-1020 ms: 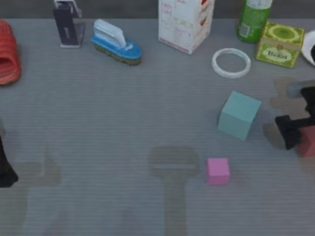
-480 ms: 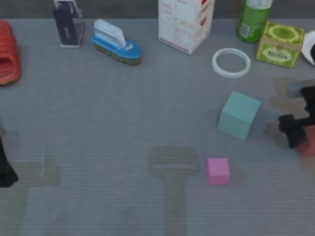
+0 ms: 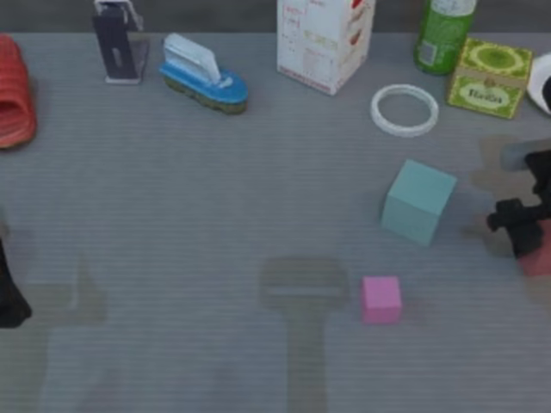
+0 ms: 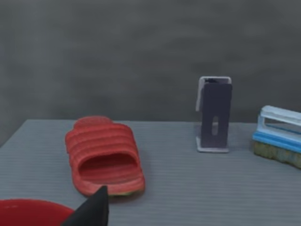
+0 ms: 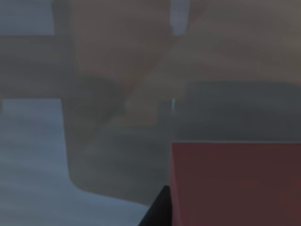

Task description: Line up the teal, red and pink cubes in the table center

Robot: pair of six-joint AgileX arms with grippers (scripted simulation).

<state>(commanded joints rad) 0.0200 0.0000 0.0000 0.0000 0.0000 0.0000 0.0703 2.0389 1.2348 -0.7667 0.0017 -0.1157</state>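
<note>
The pale teal cube (image 3: 418, 201) stands right of the table's middle, and the small pink cube (image 3: 381, 298) lies nearer the front, just left of it. At the table's right edge sits the red cube (image 3: 540, 255), partly cut off by the top view. My right gripper (image 3: 523, 231) hangs low over that cube's left side, open. The right wrist view has the red cube (image 5: 235, 183) filling one corner, with one dark fingertip (image 5: 162, 209) right beside its face. My left gripper (image 3: 9, 297) is parked at the left edge, open and holding nothing.
Along the back stand a dark phone stand (image 3: 119, 43), a blue brush (image 3: 204, 76), a white carton (image 3: 325, 39), a green bottle (image 3: 443, 33), a green-yellow box (image 3: 489, 77) and a white ring (image 3: 404, 109). A red slipper (image 3: 15, 90) lies at the far left.
My right gripper has shifted a little to the right and come lower onto the red cube. The cubes and my left arm have stayed where they were.
</note>
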